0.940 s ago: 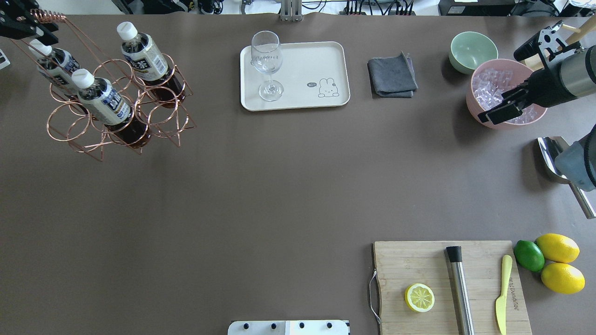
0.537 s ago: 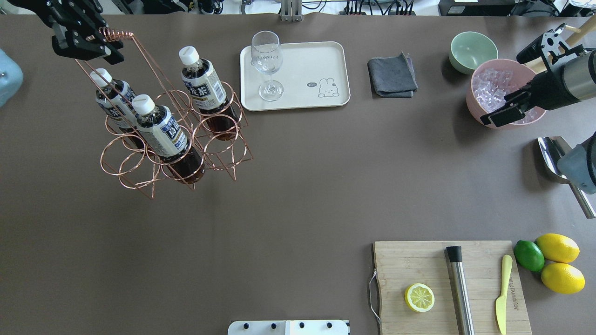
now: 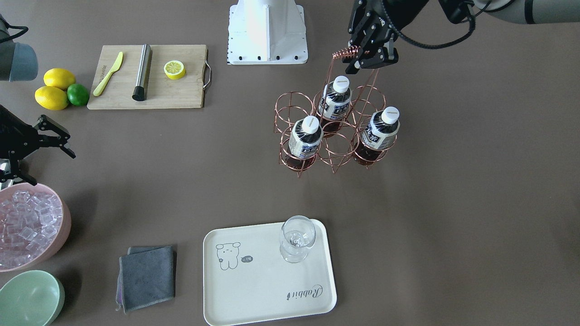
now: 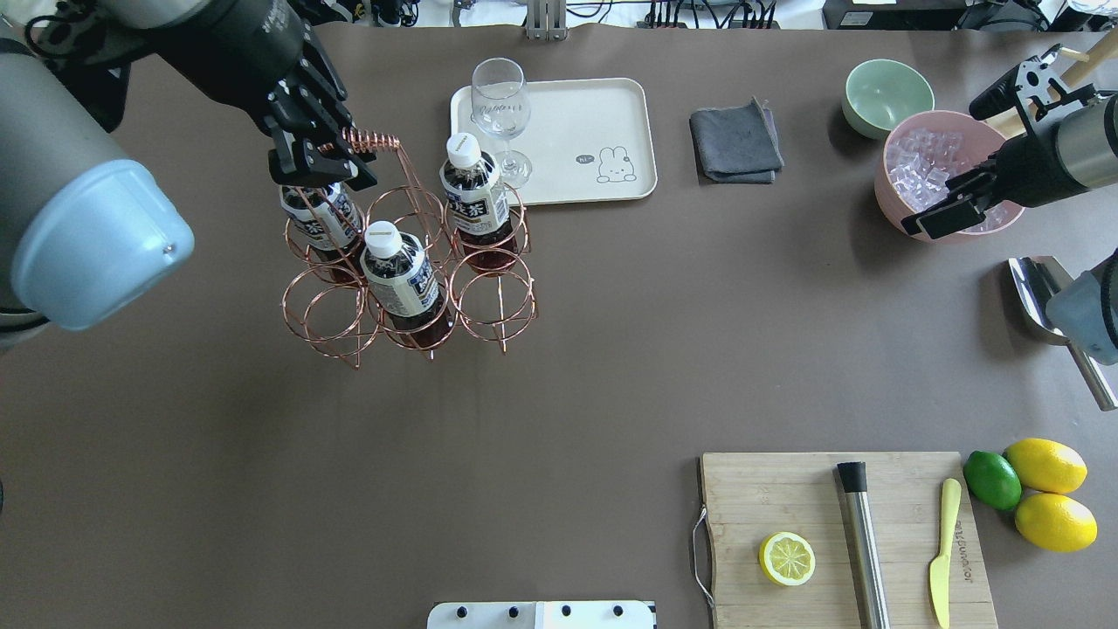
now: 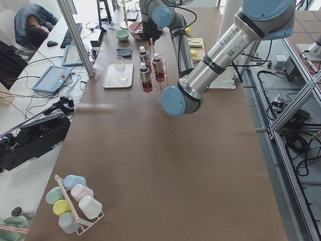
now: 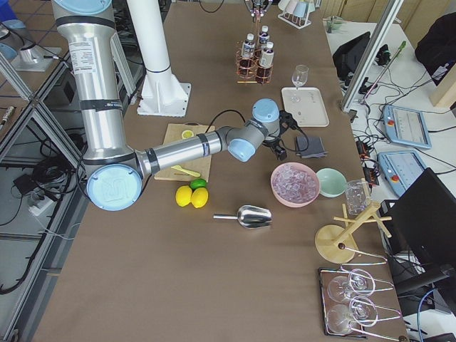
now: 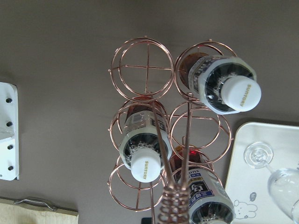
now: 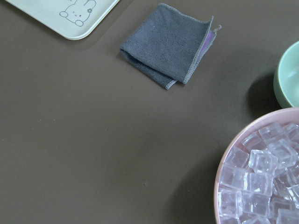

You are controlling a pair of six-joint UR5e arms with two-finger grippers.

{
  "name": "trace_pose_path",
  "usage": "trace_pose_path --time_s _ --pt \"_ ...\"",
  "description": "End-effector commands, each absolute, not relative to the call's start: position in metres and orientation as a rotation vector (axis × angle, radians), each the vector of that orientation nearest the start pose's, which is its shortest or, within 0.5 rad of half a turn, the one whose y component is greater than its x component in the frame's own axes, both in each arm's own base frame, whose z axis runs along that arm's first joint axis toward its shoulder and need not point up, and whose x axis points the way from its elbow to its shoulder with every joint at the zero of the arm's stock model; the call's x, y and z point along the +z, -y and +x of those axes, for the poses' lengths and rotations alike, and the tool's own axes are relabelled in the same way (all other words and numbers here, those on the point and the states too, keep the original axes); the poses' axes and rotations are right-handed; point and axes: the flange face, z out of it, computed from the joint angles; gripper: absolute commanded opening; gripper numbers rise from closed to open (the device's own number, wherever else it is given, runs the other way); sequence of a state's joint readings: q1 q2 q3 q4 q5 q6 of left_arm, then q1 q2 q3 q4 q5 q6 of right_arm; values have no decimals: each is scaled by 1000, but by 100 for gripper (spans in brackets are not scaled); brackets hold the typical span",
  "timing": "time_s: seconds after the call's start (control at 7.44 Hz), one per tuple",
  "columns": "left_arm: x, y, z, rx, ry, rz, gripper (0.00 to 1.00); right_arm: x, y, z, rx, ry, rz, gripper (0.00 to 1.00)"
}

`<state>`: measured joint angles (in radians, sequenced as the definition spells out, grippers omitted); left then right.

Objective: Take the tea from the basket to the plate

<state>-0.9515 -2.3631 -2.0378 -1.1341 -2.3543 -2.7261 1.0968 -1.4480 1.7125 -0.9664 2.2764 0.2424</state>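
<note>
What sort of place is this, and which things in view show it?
Probably a robotics lab staged as a drinks counter: the left gripper holds a wire basket of bottles, tablets sit on a desk beside the table, and ice, lemons and a glass are laid out.

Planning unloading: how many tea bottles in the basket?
3 clear white-capped bottles in the rose-gold wire basket: one far left, one far right, one near middle. None hidden.

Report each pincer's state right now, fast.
Left pincer: closed on the basket, at its coiled handle.
Right pincer: open, holding nothing.
</note>
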Motion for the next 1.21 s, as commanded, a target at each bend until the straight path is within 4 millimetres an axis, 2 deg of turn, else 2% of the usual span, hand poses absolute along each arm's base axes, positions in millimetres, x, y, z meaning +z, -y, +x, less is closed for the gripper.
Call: trace_pose_path --time_s 0.0,0.13,0.27,0.54,0.81,1.07 --pt "47 461 311 -1482 -824 -892 0 454 523 -191 -516 917 553 100" --pt "45 448 340 -1434 -827 -889 0 454 523 -190 -514 917 553 100" --pt "42 440 361 -1459 -829 -870 0 454 523 -191 -516 917 553 100" --pt "32 443 368 -1457 -834 -876 0 454 523 -191 -516 917 553 100" --pt "36 440 374 -1451 -823 -875 0 457 522 -190 -513 917 548 100" --pt "46 454 389 -1453 -816 -872 0 456 522 -190 -512 917 548 100"
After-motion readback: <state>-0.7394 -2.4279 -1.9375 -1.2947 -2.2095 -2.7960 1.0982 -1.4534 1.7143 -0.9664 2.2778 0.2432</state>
